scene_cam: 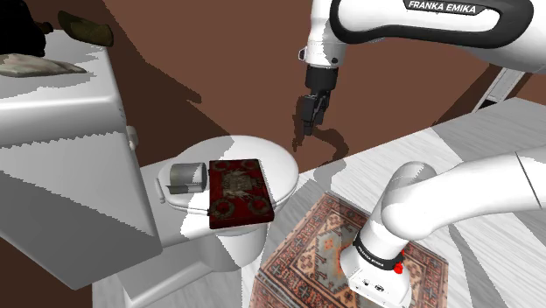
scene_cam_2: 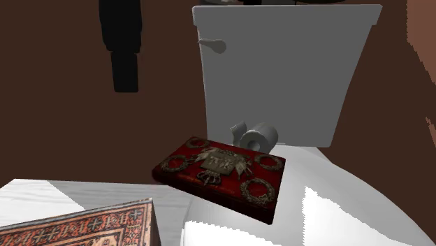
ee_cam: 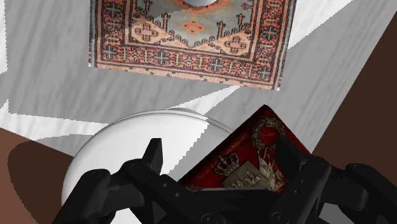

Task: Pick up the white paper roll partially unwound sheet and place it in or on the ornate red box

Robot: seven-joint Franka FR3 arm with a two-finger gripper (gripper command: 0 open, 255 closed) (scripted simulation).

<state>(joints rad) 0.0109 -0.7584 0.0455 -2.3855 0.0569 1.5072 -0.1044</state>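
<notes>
While the hand (scene_cam: pixel 309 121) hangs in the air over the dark floor, we see it in the shoulder view at about one o'clock from the ornate red box (scene_cam: pixel 236 192), well apart from it and touching nothing. Its two black fingers stand wide, with nothing clasped; in the wrist view the hand (ee_cam: pixel 219 151) looks down past them onto the red box (ee_cam: pixel 257 159) and the white toilet lid (ee_cam: pixel 121 149).

We find the paper roll (scene_cam: pixel 185 177) lying on its side on the closed toilet lid (scene_cam: pixel 282 168), just beside the box at roughly nine o'clock of it in the shoulder view, between the box and the tank (scene_cam: pixel 61 166). It is drawn grey-white with a dark core end facing us. In the second exterior view the paper roll (scene_cam_2: pixel 260 137) sits at about one o'clock of the red box (scene_cam_2: pixel 222 170), just in front of the tank (scene_cam_2: pixel 279 77), a curl of loose sheet rising at its nine o'clock side.

The box lies flat on the lid, its top set with a crest and round wreath ornaments. At five o'clock of the toilet in the shoulder view, a patterned rug (scene_cam: pixel 319 241) lies on the pale floor.
</notes>
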